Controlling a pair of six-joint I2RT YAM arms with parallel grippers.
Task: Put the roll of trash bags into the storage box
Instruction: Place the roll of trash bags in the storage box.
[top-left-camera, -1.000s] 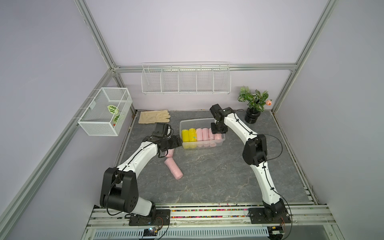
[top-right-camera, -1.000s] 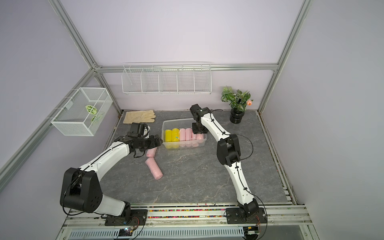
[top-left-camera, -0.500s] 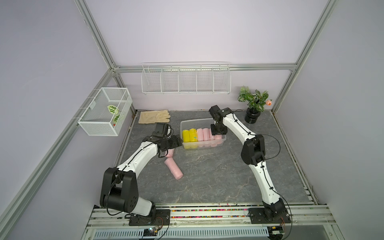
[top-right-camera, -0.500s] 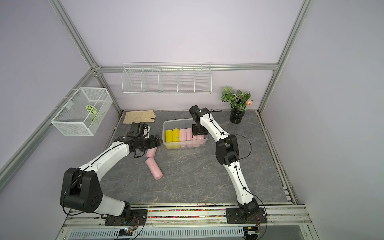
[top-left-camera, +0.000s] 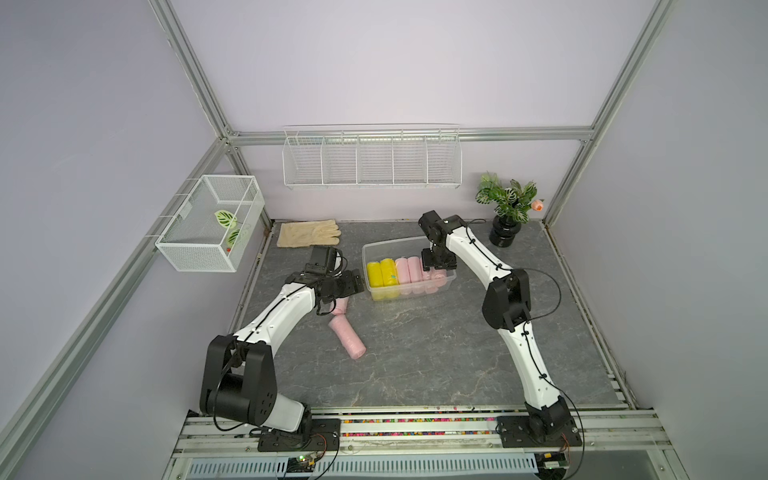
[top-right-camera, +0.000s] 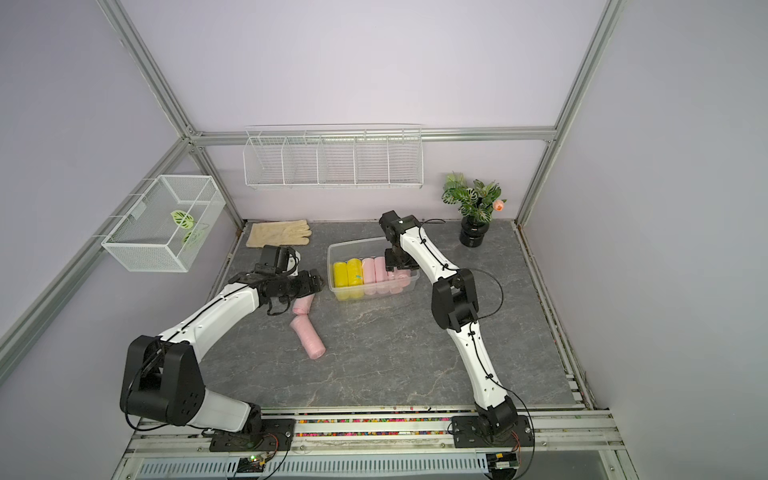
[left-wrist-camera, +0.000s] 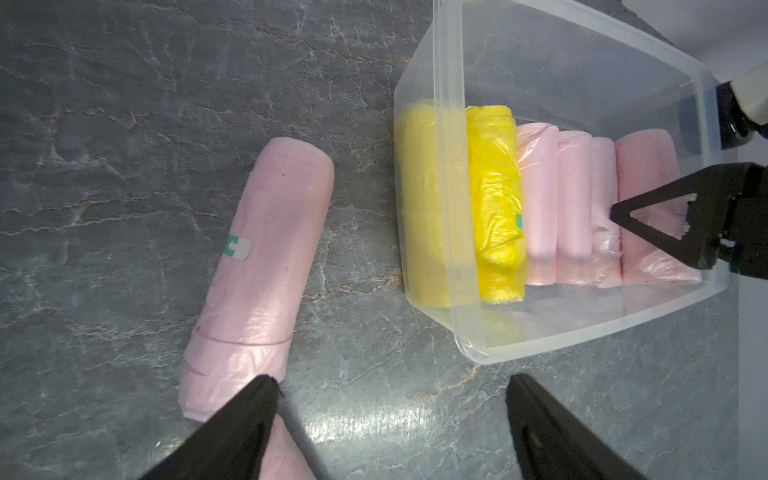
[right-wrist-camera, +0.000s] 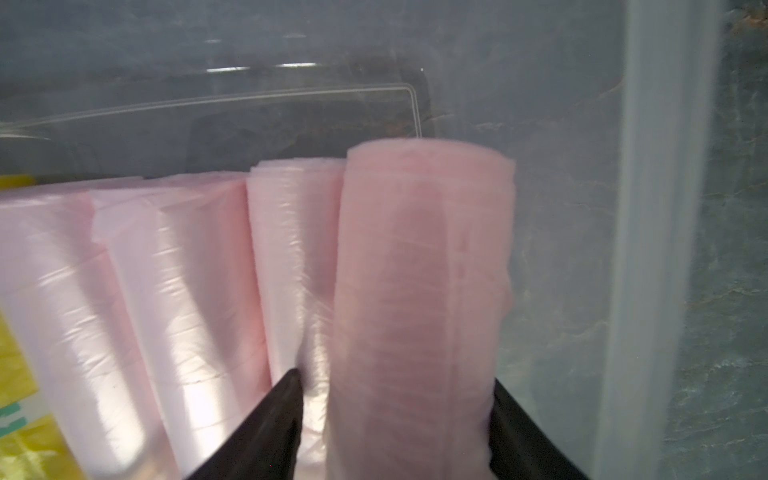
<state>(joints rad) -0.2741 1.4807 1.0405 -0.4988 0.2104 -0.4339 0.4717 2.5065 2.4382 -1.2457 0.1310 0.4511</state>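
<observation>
One pink roll (right-wrist-camera: 419, 291) (in storage box (right-wrist-camera: 665, 208)) lies within parted right gripper (right-wrist-camera: 395, 378).

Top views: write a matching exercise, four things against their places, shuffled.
Things
1. beige fabric glove
2. green plant in a black vase
3. two yellow rolls of trash bags
4. loose pink roll of trash bags nearest the camera

Places
A. inside the clear plastic storage box
B. back left corner of the grey marbled table
C. open table, in front of the box
D. back right corner of the table

Pairs: 1-B, 2-D, 3-A, 4-C
</observation>
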